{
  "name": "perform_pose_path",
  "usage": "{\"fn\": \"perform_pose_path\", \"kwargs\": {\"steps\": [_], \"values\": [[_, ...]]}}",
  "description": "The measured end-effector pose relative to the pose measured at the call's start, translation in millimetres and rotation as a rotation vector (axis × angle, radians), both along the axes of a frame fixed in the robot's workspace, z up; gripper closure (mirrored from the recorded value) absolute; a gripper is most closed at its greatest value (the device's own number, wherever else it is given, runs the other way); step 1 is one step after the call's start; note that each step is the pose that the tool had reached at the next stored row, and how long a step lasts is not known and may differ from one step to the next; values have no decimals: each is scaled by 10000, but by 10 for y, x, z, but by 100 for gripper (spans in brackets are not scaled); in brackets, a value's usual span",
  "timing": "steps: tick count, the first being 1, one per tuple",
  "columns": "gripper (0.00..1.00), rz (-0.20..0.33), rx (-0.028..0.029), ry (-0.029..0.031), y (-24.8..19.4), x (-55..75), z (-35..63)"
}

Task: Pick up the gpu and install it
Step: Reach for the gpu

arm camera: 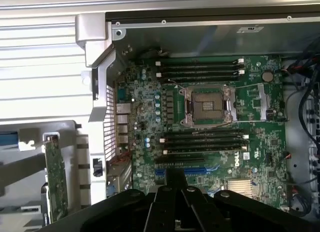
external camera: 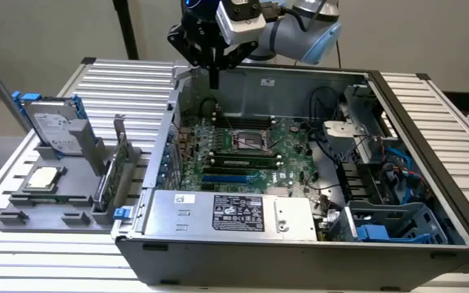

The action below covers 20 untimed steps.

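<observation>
The pincer (external camera: 214,83) hangs point-down over the far wall of the open case (external camera: 300,256), close to that wall's corner on the exterior view's left. Its fingers look pressed together with nothing between them. The gpu (external camera: 110,174) is not in the case. It stands on its edge in a grey holder (external camera: 22,210) on the tabletop (external camera: 120,79), toward the tabletop's edge on the exterior view's left, just outside the case's side wall and well apart from the pincer. From the pincer it lies out past that wall and toward the tabletop's near edge. Its long axis runs from far edge to near edge, roughly along the case wall, with the silver bracket (external camera: 119,131) upright at the far end. In the wrist view the gpu (arm camera: 55,184) shows its green board beyond the case's perforated wall, off to one side of the pincer (arm camera: 173,178), which sits over the motherboard (arm camera: 260,137). The drive (external camera: 51,125) stands farther out in the same holder. The blue slot (external camera: 230,179) on the board looks empty, so I judge the pickup not yet made.
</observation>
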<state>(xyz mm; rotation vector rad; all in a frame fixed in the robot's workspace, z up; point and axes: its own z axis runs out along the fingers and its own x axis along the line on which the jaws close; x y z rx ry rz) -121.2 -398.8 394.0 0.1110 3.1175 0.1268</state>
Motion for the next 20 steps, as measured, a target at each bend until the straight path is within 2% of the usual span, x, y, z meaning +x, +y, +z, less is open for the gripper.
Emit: {"fn": "perform_pose_path", "kwargs": {"steps": [5, 7, 14, 20], "values": [[100, 0, 30, -1, -1, -7, 0], [100, 0, 27, 1, -18, -42, 1], [100, 1, -63, 1, -63, -295, 2], [100, 0, -129, 1, -106, -567, 3]]}}
